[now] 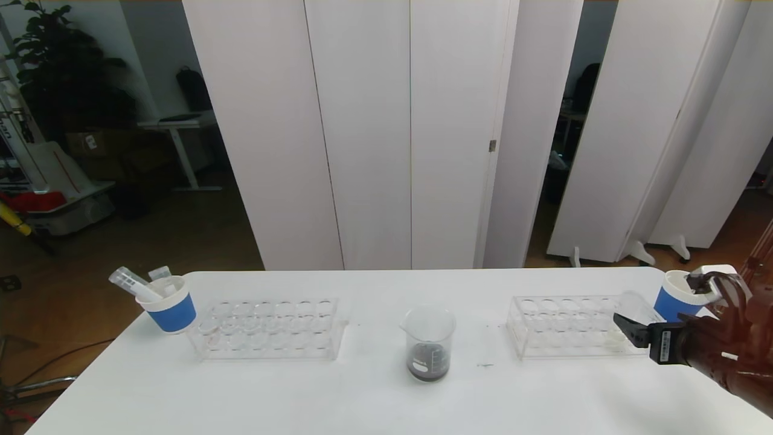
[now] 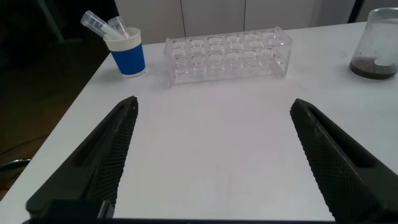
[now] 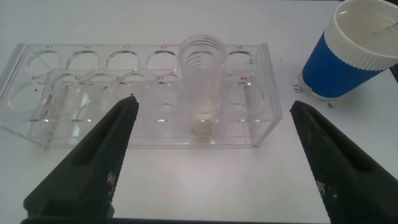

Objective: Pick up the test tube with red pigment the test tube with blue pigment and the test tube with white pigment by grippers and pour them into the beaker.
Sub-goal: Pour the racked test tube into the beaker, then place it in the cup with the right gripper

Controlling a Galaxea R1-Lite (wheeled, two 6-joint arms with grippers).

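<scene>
While the beaker (image 1: 429, 350) stood upright near the middle of the white table (image 1: 374, 399), a dark liquid pooled in its bottom and no coloured tubes showed in either rack. To its right sat a clear plastic rack (image 1: 574, 326), and the right wrist view showed one empty clear tube (image 3: 202, 84) standing upright in a slot toward that rack's end nearest a blue-sleeved paper cup (image 3: 351, 53). The right gripper (image 1: 628, 329) hovered low at the rack's near right corner, its two black fingers (image 3: 93, 162) spread wide apart with nothing between them. On the beaker's other side lay a second clear rack (image 1: 269, 329), its holes bare, and just beyond its far left end stood another blue-sleeved cup (image 1: 169, 305) with two empty clear tubes (image 1: 130, 281) leaning out of it. The left gripper (image 2: 214, 162), seen only from its own wrist camera, hung over bare tabletop short of that rack, its jaws likewise wide open and empty.
</scene>
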